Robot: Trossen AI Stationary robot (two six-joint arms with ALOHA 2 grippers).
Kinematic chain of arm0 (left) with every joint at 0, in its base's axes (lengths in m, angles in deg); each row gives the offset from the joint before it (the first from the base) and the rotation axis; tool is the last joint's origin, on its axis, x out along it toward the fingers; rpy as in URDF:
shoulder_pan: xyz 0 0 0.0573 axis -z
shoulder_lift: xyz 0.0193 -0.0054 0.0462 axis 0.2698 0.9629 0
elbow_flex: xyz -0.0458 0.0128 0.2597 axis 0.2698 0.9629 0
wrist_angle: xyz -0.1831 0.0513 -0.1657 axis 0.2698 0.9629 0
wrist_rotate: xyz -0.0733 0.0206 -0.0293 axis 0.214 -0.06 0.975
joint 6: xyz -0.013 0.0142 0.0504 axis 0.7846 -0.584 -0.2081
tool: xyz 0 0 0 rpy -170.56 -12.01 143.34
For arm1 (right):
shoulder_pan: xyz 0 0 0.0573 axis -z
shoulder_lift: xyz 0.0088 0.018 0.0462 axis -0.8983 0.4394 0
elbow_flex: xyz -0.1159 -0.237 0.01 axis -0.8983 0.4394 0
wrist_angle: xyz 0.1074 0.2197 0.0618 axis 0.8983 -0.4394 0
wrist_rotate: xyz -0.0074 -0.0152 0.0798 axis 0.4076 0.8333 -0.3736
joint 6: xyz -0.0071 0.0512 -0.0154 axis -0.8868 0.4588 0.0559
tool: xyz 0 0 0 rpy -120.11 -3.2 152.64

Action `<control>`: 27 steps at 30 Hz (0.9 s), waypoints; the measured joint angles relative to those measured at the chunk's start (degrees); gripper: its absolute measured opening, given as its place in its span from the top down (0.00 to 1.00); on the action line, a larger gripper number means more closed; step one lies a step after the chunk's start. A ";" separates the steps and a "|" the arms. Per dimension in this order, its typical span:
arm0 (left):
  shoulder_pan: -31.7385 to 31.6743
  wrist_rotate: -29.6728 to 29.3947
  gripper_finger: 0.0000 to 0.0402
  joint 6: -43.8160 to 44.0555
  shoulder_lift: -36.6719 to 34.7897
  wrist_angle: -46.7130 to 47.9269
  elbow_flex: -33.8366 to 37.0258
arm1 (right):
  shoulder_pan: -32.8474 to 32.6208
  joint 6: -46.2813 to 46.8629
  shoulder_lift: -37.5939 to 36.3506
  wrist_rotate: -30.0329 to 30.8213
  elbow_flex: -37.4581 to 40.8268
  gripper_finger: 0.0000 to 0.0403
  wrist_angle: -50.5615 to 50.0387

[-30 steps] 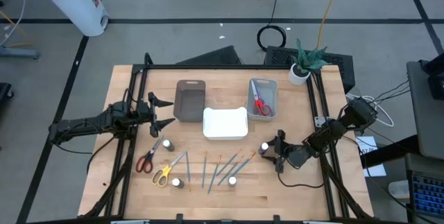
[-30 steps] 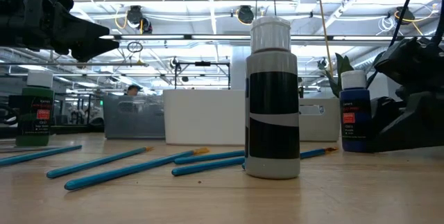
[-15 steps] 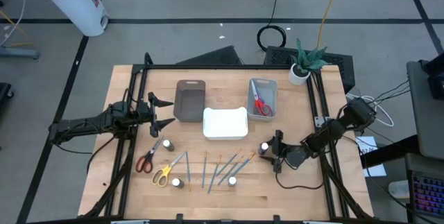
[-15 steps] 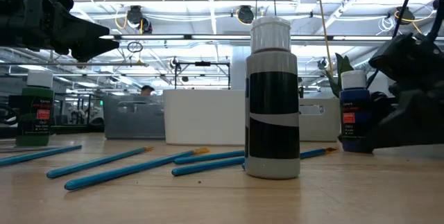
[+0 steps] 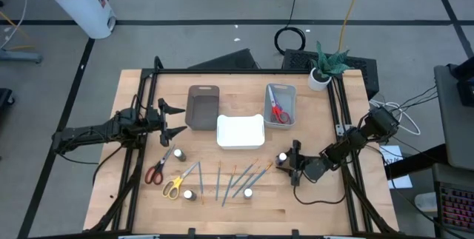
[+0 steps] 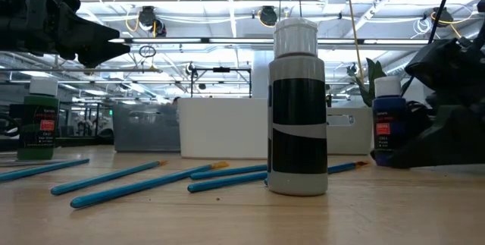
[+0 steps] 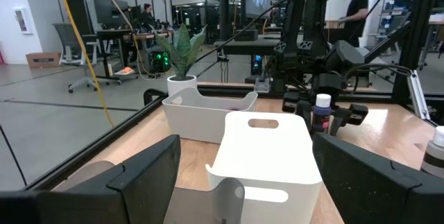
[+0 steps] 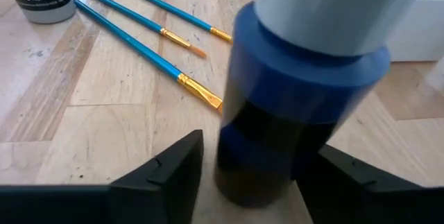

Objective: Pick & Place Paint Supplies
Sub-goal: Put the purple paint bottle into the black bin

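The blue paint bottle (image 8: 298, 92) with a white cap stands upright on the table near its right side (image 5: 282, 157). My right gripper (image 8: 260, 148) is open and low on the table, one finger on each side of the bottle. In the low view the bottle (image 6: 386, 120) stands just in front of that gripper (image 6: 447, 124). My left gripper (image 5: 174, 120) hangs open above the table's left part, beside the brown tray (image 5: 202, 107). Blue brushes (image 5: 241, 178), other bottles (image 5: 189, 194) and two pairs of scissors (image 5: 163, 178) lie near the near edge.
A white tray (image 5: 240, 131) sits mid-table, and a grey tray (image 5: 289, 91) holding red scissors (image 5: 279, 112) sits behind it. A potted plant (image 5: 322, 72) stands at the far right corner. A grey-labelled bottle (image 6: 297, 108) and a green one (image 6: 39, 120) stand near the brushes.
My right gripper has slid a little toward the table's left, closing in on the blue bottle until its fingers stand around it. The bottle has stayed where it was.
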 joint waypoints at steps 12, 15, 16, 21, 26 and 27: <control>0.01 0.00 0.17 -0.02 0.00 0.02 0.00 | -0.02 -4.60 -8.53 -0.59 0.19 0.72 -0.84; 0.00 0.00 0.17 -0.02 0.00 0.01 0.01 | 0.01 -5.64 -14.00 -0.51 0.17 0.70 -0.83; 0.01 0.00 0.17 0.00 0.00 0.02 0.01 | 0.13 -5.66 -16.07 -0.25 0.17 0.69 -0.71; -0.01 0.00 0.17 -0.01 0.00 0.00 0.00 | 1.67 -9.12 -25.14 -1.62 0.17 0.72 -0.40; 0.01 0.00 0.17 0.00 0.00 -0.07 0.00 | 6.70 -12.58 -30.80 -6.93 -1.45 0.74 -0.55; -0.01 0.00 0.17 -0.01 0.00 -0.53 0.02 | 8.18 -12.66 -31.25 -8.95 -2.01 0.74 -0.73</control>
